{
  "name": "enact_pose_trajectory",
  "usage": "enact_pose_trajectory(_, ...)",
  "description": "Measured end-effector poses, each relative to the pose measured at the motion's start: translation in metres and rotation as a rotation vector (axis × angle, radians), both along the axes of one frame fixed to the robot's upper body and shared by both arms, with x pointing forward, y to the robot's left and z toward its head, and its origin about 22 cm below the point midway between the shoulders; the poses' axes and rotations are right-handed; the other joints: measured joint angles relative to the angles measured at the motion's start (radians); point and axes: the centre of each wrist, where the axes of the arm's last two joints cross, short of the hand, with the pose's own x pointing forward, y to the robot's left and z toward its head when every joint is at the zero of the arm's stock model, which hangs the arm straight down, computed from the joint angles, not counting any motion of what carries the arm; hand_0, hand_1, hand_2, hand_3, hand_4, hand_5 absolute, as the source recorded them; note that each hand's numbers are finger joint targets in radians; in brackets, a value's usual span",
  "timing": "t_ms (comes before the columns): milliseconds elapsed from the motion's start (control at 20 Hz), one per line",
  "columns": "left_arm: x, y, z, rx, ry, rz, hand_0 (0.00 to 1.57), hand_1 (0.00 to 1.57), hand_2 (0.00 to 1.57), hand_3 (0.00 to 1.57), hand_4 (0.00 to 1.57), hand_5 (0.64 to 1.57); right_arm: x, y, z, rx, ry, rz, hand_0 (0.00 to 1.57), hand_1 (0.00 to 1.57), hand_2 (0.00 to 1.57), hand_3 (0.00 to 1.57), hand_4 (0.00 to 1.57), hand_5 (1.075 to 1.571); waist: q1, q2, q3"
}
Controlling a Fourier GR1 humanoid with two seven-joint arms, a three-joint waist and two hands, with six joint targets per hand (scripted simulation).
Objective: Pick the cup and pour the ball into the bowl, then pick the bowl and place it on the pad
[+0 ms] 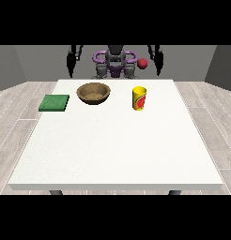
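A white table (117,150) carries three things along its far side: a green pad (54,102) at the far left edge, a brown bowl (93,93) right of it, and a yellow cup (139,98) upright farther right.

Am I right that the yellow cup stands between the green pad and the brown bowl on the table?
Not quite. The front view shows the brown bowl in the middle, between the green pad at the view's left and the yellow cup at the view's right. All three are on the white table.
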Motion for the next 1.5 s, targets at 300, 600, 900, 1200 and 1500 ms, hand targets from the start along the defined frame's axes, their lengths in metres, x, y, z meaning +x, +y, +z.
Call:
enact_pose_trajectory(300,0.002,0.005,0.022,0.032,-0.022,-0.008,0.0,0.0,0.0,0.0,0.0,1.535,0.002,-0.008,0.023,-0.035,-0.024,0.003,0.0,0.0,0.0,0.31,1.06,1.571,-0.005,-0.189,-0.0052)
enact_pose_trajectory(600,0.011,-0.019,0.058,-0.189,-0.006,-0.057,0.0,0.0,0.0,0.0,0.0,1.55,0.015,0.061,0.065,0.118,-0.052,0.085,0.0,0.0,0.0,0.0,0.72,1.57,0.041,-0.424,-0.0092)
enact_pose_trajectory(900,-0.001,-0.031,0.063,-0.272,0.082,-0.085,0.0,0.0,0.0,0.0,0.0,1.529,-0.005,0.128,0.08,0.187,0.06,0.095,0.0,0.0,0.0,0.0,0.42,1.571,0.042,-0.466,-0.0079)
enact_pose_trajectory(1200,0.019,-0.033,0.094,-0.234,-0.096,-0.115,0.0,0.0,0.0,0.0,0.0,1.509,0.014,0.156,0.125,0.119,-0.119,0.159,0.0,0.0,0.0,0.0,0.0,1.57,-0.004,-0.245,-0.0077)
enact_pose_trajectory(1500,0.051,-0.013,0.125,-0.16,-0.321,-0.08,0.0,0.0,0.0,0.0,0.0,1.472,0.027,0.142,0.145,0.098,-0.297,0.198,0.0,0.0,0.0,0.0,0.0,1.57,-0.068,0.015,-0.007)
